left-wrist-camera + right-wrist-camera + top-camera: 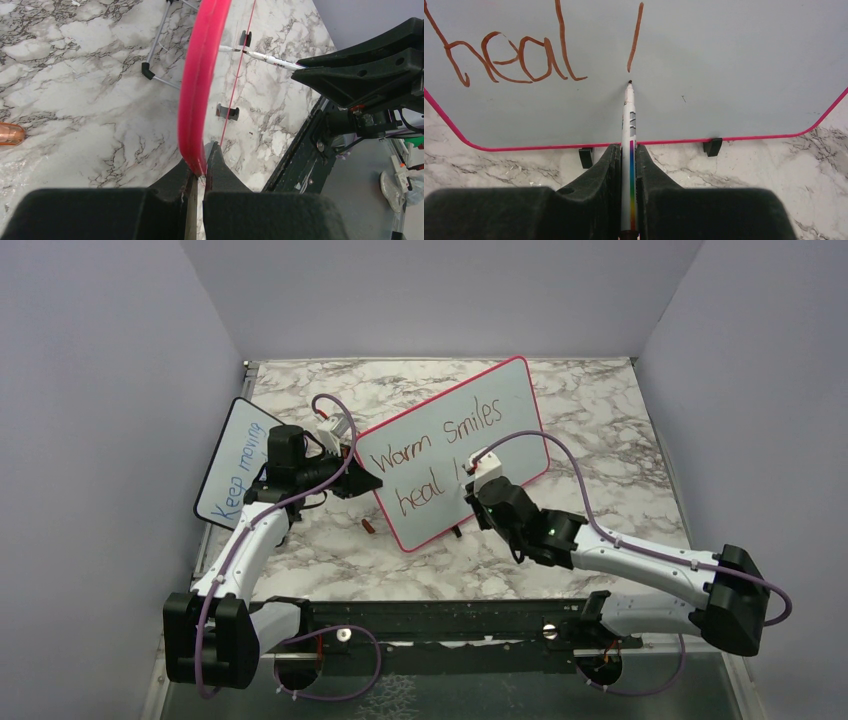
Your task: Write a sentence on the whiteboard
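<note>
Two arms share the work: the left fingers [212, 165] are clamped on the whiteboard [515, 405] edge, steadying it mid-frame on the worktop [610, 430], while the right fingers [642, 165] pinch the marker [629, 115], tip below the unfinished sentence [514, 55].

Top view: right gripper [472, 476] covers whiteboard [510, 390] face just past lone stroke in sentence [400, 453] lower line. Left arm [250, 540] hides part of small board [238, 422] writing.
Right wrist view: sentence upper line cut off by top edge; marker [629, 125] rear cut off by bottom edge.
Left wrist view: whiteboard edge-on, frame blurred, writing face unseen. Copper-coloured object [10, 134] cut by left edge, unidentifiable.
</note>
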Robot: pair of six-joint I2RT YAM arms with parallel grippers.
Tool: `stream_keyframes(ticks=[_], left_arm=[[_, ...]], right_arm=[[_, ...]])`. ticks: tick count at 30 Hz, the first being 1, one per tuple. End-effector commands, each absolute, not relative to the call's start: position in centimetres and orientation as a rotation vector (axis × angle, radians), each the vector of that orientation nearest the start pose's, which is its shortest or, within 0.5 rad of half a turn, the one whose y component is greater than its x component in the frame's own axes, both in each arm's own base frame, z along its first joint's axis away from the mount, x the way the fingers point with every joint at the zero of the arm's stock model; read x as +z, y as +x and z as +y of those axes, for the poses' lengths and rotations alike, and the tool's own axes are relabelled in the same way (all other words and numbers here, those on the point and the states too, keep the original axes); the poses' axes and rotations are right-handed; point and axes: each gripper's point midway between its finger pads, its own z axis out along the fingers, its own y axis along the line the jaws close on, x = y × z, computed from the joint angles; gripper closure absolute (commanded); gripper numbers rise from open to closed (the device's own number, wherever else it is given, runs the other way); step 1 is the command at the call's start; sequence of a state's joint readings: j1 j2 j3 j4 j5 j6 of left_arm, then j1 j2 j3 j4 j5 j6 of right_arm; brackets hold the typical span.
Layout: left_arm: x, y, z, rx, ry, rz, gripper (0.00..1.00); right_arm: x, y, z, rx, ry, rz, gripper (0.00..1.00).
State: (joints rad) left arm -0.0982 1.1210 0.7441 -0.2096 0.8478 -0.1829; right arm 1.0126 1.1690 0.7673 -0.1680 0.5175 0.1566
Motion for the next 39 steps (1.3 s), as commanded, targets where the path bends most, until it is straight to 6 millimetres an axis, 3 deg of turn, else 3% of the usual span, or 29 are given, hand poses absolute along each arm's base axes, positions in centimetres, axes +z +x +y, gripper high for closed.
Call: stream_keyframes(ticks=[1,15,28,39], left_arm=[[15.3,28.9,-13.6,-0.851,0.361,2.146,1.0],[15.3,28.8,-13.6,-0.853,0.361,2.146,1.0],[15.4,28.9,-13.6,-0.852,0.363,2.143,1.0],[15.3,28.9,-13.6,-0.855,0.362,2.148,1.0]], right_arm=[[15.6,24.2,24.1,0.193,-0.579,1.993,1.0],[18.8,25.4,24.4,0.216,-0.508,1.877,1.0],[18.7,27.0,25.4,0.172,-0.506,1.843,1.0],[19.0,27.6,24.9,0.147,-0.475,1.828,1.0]])
